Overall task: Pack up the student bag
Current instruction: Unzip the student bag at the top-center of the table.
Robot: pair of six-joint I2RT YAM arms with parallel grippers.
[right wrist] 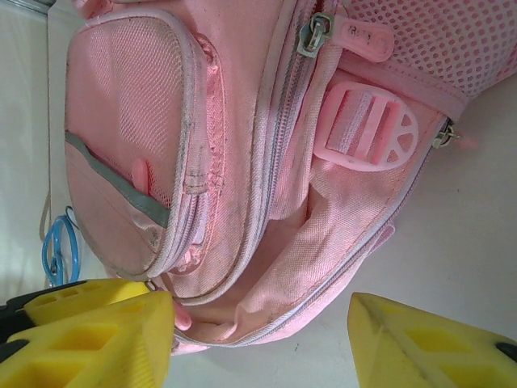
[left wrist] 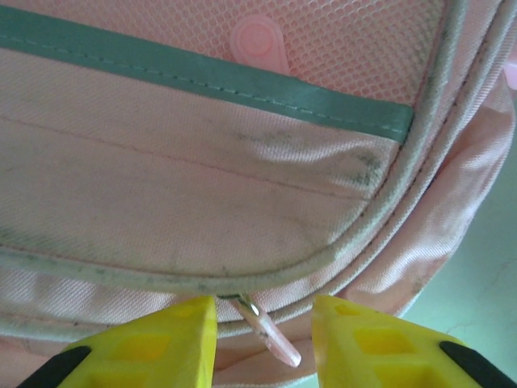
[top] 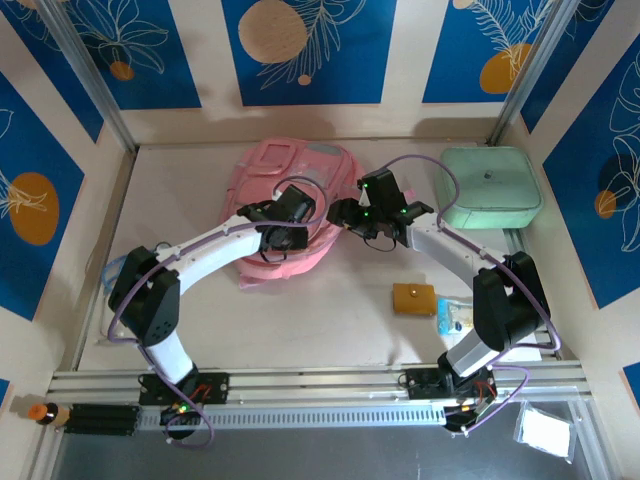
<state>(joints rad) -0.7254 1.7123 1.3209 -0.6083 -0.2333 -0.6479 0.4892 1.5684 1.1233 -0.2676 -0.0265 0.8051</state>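
Left wrist: left gripper (left wrist: 265,327) apart, straddling student bag's (left wrist: 202,162) zipper pull (left wrist: 273,339); right wrist: right gripper (right wrist: 260,323) spread wide before the bag's open compartment (right wrist: 266,279) and strap buckle (right wrist: 363,129).

text: none legible | student bag (right wrist: 242,162) zipper tab (right wrist: 367,36): embossed marks, too blurred to read

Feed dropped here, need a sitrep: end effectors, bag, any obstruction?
Left end effector open, straddling zipper pull of student bag. Right end effector open at bag's right edge. Mint-green case sits apart, right of bag.
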